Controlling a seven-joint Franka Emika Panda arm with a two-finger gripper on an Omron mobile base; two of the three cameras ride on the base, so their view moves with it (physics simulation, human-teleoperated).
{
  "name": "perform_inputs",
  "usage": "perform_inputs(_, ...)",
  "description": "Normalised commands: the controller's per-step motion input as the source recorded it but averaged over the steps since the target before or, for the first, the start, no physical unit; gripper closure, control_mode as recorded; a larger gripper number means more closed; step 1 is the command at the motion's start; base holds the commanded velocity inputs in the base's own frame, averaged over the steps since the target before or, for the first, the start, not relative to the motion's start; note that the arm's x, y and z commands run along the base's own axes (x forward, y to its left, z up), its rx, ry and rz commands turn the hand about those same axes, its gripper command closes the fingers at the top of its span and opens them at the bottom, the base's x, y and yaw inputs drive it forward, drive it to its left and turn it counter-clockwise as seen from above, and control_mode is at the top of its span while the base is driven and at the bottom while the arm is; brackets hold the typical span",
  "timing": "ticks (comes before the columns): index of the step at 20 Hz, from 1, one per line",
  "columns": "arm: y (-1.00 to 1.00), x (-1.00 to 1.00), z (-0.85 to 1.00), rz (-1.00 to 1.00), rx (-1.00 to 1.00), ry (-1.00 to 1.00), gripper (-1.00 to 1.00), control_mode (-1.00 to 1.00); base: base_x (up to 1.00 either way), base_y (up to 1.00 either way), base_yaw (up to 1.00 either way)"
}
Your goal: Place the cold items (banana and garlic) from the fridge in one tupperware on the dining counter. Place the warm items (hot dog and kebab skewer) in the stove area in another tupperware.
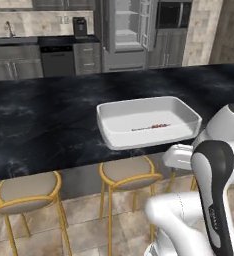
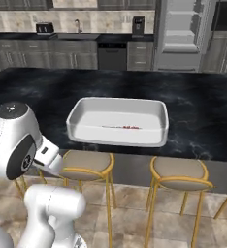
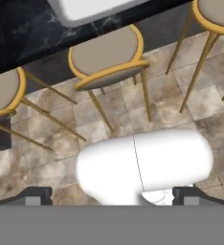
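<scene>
A large white tupperware (image 1: 189, 117) (image 2: 156, 118) rests on the black marble dining counter (image 1: 39, 125) (image 2: 202, 121). In it lies the kebab skewer (image 1: 154, 126) (image 2: 125, 127), a thin stick with reddish chunks at its right end. My gripper (image 3: 116, 196) hangs below the counter's front edge, facing the tiled floor. Its jaws stand wide open, with nothing between the fingertips (image 3: 37, 194). Far behind, the fridge (image 1: 126, 30) (image 2: 183, 29) has its doors open, and its shelves are too small to read. The black dishwasher (image 1: 57, 61) (image 2: 112, 55) sits among the grey cabinets. Banana, garlic and hot dog are out of view.
Gold-legged stools (image 1: 131, 172) (image 2: 181, 174) (image 3: 106, 55) stand tucked along the counter's near side, right by my hand. A dark coffee machine (image 1: 80, 27) (image 2: 138, 24) sits on the back worktop. A black microwave (image 1: 174, 14) fills the cabinet right of the fridge.
</scene>
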Motion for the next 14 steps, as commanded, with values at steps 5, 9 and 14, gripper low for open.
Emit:
perform_inputs(5,0.00,0.00,0.00,0.00,0.00,0.00,-1.00,1.00,-0.67,1.00,0.08)
perform_inputs(9,0.00,0.00,0.00,0.00,0.00,0.00,-1.00,1.00,-0.04,1.00,0.00)
perform_inputs(14,0.00,0.00,0.00,0.00,0.00,0.00,-1.00,1.00,0.00,1.00,0.00)
